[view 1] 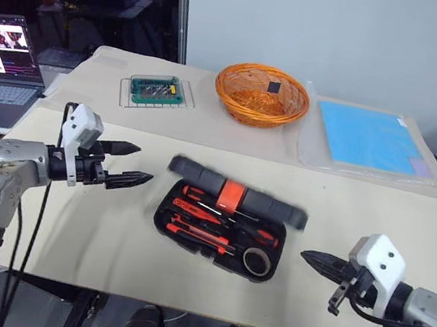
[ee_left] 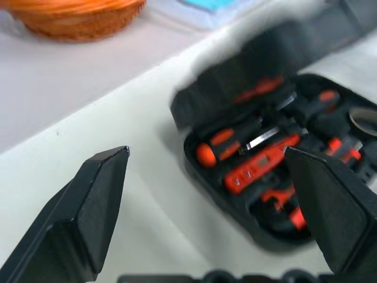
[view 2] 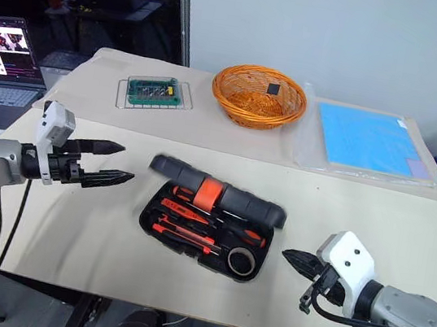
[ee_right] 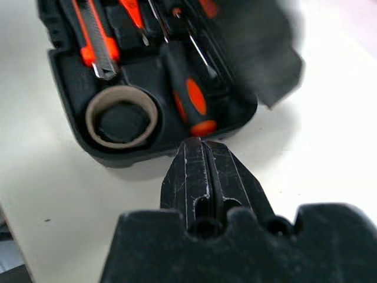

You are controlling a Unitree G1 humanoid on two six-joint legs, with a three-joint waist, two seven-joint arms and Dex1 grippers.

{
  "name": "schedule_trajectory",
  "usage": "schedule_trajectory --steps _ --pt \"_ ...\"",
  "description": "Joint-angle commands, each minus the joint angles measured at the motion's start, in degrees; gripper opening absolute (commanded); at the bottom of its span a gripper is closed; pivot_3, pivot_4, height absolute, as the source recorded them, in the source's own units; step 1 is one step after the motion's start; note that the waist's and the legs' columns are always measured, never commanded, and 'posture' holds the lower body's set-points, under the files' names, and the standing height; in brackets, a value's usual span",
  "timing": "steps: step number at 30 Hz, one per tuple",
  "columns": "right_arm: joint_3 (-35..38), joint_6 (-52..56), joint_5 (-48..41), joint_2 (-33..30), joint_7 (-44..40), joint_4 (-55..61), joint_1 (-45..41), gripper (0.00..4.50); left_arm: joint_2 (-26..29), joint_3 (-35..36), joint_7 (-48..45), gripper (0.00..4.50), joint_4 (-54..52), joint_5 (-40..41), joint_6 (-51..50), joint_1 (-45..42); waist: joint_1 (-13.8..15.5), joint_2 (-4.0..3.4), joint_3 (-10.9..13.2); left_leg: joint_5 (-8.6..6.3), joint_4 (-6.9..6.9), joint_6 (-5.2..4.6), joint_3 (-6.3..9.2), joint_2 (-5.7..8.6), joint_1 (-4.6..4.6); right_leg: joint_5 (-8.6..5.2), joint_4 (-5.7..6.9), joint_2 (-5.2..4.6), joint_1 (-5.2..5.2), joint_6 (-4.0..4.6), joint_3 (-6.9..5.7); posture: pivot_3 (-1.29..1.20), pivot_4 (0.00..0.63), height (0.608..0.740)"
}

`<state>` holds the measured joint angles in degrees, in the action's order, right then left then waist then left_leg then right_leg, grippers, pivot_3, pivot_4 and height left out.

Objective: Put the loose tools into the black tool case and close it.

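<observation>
The black tool case lies in the middle of the table. Its lid, with an orange latch, stands part-way over the far side of the base and looks blurred. Orange-and-black tools lie in the recesses: screwdrivers, a utility knife and a tape roll. My left gripper hovers to the left of the case, open and empty, pointing at it. My right gripper is shut and empty, just right of the case's near corner.
An orange wicker basket sits at the back centre. A green tray of small parts lies to its left and a blue sheet to its right. A laptop stands off the table's left side.
</observation>
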<state>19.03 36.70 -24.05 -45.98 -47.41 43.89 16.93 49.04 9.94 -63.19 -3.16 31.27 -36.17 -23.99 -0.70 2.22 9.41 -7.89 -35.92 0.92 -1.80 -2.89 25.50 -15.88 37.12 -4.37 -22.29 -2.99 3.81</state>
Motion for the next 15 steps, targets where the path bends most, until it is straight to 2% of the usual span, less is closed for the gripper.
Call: schedule_trajectory --steps 1,4,7,9,12,15 --pt "0.31 0.69 -4.97 -1.20 -3.50 4.52 3.00 0.01 3.01 1.03 -4.70 4.50 -4.82 4.46 -2.92 1.31 0.00 0.00 0.00 -0.01 0.06 -0.02 0.01 0.02 0.03 0.10 0.00 0.00 -0.02 -0.10 0.00 0.00 0.150 0.740" --pt "-3.22 2.29 -6.94 -2.66 -4.03 7.12 2.68 0.01 6.81 1.33 -11.12 4.50 -8.33 7.78 -4.68 3.85 -0.17 0.00 0.00 -0.10 0.18 -0.06 0.03 0.00 0.07 0.07 -0.01 0.04 -0.09 -0.06 0.00 0.00 0.150 0.740" --pt "-12.09 4.17 -4.73 -3.83 -2.10 7.07 -2.40 0.01 10.52 0.86 -16.27 4.50 -12.99 10.20 -5.40 6.56 -0.63 0.02 0.01 -0.11 0.17 -0.04 0.02 -0.07 0.03 0.05 -0.01 0.07 -0.09 -0.02 0.00 0.00 0.150 0.740" --pt "-17.64 5.13 -2.77 -4.61 -1.23 6.54 -5.84 0.01 11.61 0.22 -17.41 4.50 -15.11 10.22 -4.59 7.62 -0.55 0.01 0.02 -0.14 0.15 0.01 -0.02 -0.08 -0.05 -0.17 -0.02 0.01 -0.08 0.29 0.00 0.00 0.150 0.740" --pt "-26.88 6.71 1.63 -5.25 0.14 4.66 -11.13 0.01 12.12 -0.08 -17.91 4.50 -17.58 9.82 -3.44 9.07 -0.17 0.02 0.03 -0.37 0.11 0.39 -0.07 -0.07 -0.10 -0.19 -0.08 -0.06 -0.26 0.25 0.00 0.00 0.150 0.740" --pt "-33.47 8.13 6.43 -1.79 4.88 0.37 -16.86 0.01 12.18 0.07 -17.42 4.50 -19.77 9.29 -2.56 10.47 0.01 0.10 0.05 -0.39 0.06 0.41 -0.09 -0.08 -0.11 -0.17 -0.12 -0.07 -0.33 0.28 -0.01 0.00 0.150 0.740"
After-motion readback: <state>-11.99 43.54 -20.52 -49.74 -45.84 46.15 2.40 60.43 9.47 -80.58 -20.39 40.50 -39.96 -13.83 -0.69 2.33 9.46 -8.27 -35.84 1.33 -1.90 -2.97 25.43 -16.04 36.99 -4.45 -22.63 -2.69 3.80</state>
